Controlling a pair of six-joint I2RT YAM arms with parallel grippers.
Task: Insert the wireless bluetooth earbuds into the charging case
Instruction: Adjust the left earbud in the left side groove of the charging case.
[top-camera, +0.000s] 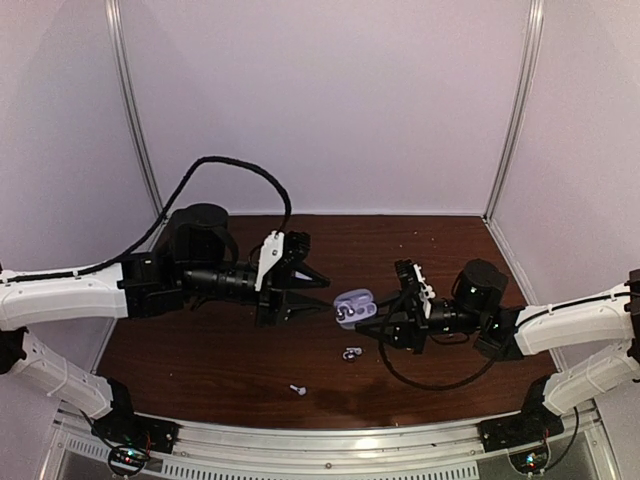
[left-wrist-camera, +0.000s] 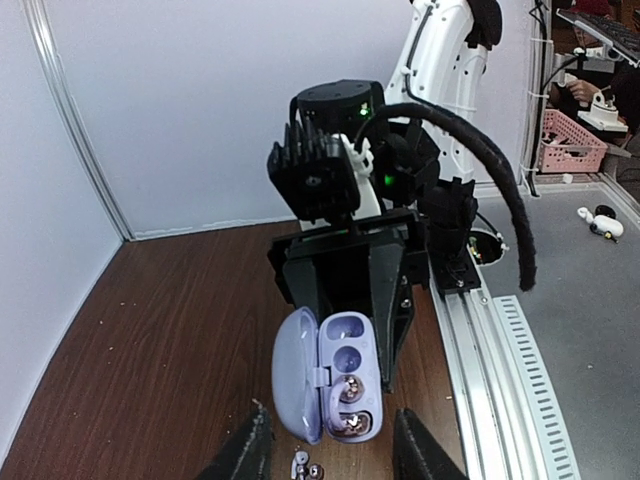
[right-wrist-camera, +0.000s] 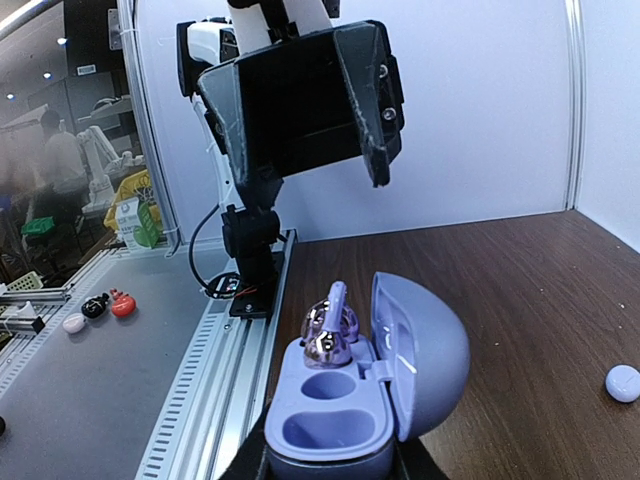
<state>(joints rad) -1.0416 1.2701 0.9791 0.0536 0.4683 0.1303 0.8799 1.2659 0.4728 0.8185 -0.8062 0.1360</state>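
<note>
The lavender charging case is open, its lid hinged back. My right gripper is shut on its base and holds it well above the table. In the right wrist view one shiny earbud sits in the far slot of the case, stem up, and the near slot is empty. In the left wrist view the case lies just ahead of my open, empty left gripper, with the seated earbud in view. A loose earbud lies on the table below the case and also shows in the left wrist view.
Another small earbud lies near the table's front edge. A small white round object lies on the brown table toward the back. White walls enclose the table on three sides. A metal rail runs along the front.
</note>
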